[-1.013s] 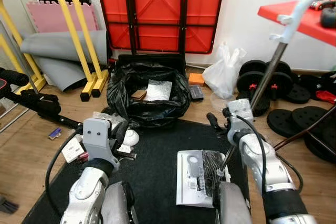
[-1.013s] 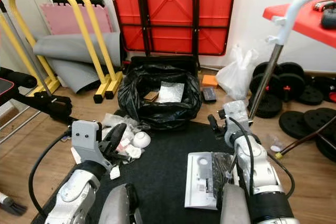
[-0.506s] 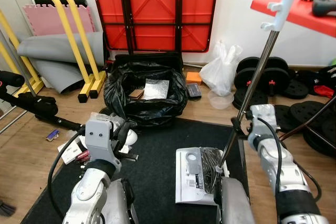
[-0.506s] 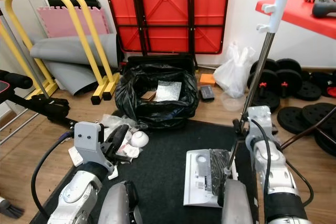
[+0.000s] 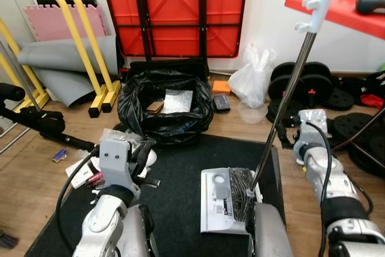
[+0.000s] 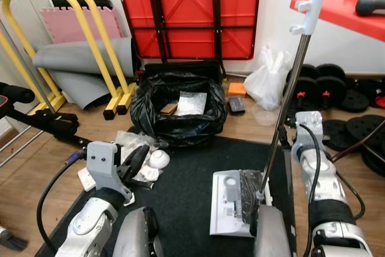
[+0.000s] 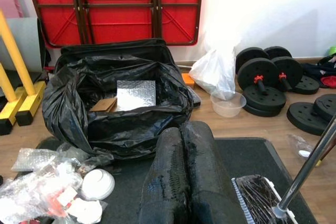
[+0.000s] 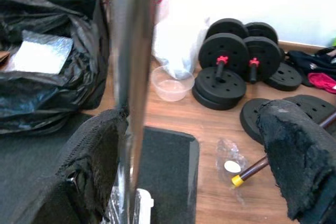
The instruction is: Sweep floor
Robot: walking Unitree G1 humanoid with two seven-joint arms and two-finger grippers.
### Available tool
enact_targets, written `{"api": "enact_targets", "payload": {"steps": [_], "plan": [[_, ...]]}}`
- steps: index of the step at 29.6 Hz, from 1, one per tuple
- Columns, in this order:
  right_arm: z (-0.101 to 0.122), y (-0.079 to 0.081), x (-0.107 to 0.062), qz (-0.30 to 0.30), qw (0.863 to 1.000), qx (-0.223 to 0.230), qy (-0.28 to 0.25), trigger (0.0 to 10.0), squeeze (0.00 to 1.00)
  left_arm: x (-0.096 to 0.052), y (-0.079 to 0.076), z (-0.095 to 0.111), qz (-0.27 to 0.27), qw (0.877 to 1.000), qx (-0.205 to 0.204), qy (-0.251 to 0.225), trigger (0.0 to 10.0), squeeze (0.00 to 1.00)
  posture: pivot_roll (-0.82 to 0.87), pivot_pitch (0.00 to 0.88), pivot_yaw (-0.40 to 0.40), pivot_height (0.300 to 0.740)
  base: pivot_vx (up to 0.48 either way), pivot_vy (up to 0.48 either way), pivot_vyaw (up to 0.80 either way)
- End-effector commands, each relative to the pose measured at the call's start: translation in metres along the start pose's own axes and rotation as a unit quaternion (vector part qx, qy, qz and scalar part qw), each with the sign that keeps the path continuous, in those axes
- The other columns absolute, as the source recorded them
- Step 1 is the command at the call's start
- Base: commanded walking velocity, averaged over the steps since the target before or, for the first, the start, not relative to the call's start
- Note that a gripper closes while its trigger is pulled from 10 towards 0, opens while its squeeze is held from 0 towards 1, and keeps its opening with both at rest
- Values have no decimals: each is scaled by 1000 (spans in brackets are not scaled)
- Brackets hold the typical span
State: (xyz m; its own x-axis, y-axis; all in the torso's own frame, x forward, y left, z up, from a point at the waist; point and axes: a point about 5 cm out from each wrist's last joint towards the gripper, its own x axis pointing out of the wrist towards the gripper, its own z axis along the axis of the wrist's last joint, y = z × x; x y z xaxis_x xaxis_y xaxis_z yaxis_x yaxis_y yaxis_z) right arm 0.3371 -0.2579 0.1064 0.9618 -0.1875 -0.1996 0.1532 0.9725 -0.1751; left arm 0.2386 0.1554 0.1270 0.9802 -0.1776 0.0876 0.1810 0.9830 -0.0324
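right gripper (image 8: 199, 156) spread wide, broom pole (image 8: 131, 77) seemingly touching one finger, left gripper (image 7: 181, 177) clenched

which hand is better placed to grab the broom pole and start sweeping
Right, probably. The right hand is open with the broom pole running up beside one finger, so it could likely just close. The left hand is shut and sits beside the litter by the black bag.

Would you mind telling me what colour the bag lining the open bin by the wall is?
The bag is glossy black; it shows best in the left wrist view.
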Motion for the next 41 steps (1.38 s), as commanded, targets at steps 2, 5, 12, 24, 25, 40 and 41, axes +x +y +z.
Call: {"api": "enact_targets", "payload": {"steps": [2,5,12,24,25,40,41], "plan": [[3,24,5,46,999,-8,-9,10000,0,-4,-1,0,-10,1000,-2,9,10000,0,-62,17,40,450,0,0,0],[6,30,7,59,998,-8,-15,10000,0,-6,-2,1,-10,1000,-3,8,10000,0,-61,25,40,450,0,0,0],[13,32,12,50,999,-5,-22,10000,0,-14,-1,5,-10,1000,-6,6,10000,0,-46,67,48,450,0,0,0],[30,36,20,35,998,16,-47,10000,0,-33,-2,15,-15,1000,-6,14,10000,0,9,162,83,450,0,0,0],[32,33,21,26,998,23,-50,10000,0,-36,-2,16,-16,1000,-6,17,10000,0,17,174,88,450,0,0,0],[45,14,24,-6,995,54,-89,0,0,-48,0,21,-22,999,1,41,10000,0,30,181,96,450,0,0,0],[45,14,24,-6,994,54,-90,0,0,-47,0,21,-22,999,1,41,10000,0,30,181,96,450,0,0,0]]}}
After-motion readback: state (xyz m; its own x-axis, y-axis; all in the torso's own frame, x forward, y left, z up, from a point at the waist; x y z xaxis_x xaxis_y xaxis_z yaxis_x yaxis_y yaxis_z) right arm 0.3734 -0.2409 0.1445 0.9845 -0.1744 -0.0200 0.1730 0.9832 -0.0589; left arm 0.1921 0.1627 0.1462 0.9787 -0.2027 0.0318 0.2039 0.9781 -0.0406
